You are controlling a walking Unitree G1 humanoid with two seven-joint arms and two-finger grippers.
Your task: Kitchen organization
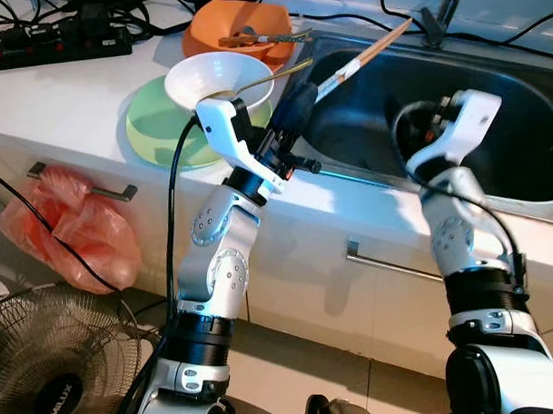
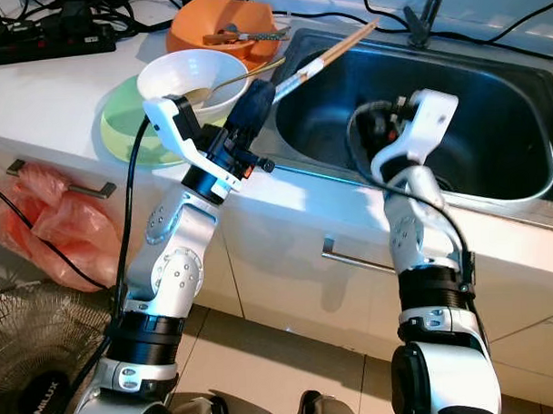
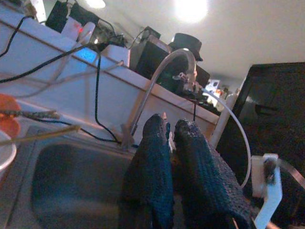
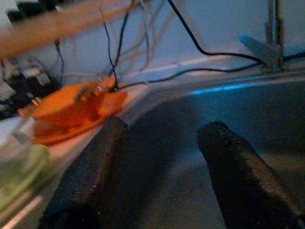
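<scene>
Your left pincer grips the chopsticks, slanting over the sink; the right pincer hangs wide above it.

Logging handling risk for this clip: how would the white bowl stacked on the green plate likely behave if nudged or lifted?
The white bowl looks rigid, probably ceramic or melamine, so possibly breakable. It rests on the green plate near the counter edge, so a push might slide it. The spoon leaning out of it could tip out or shift the balance when lifted.
</scene>
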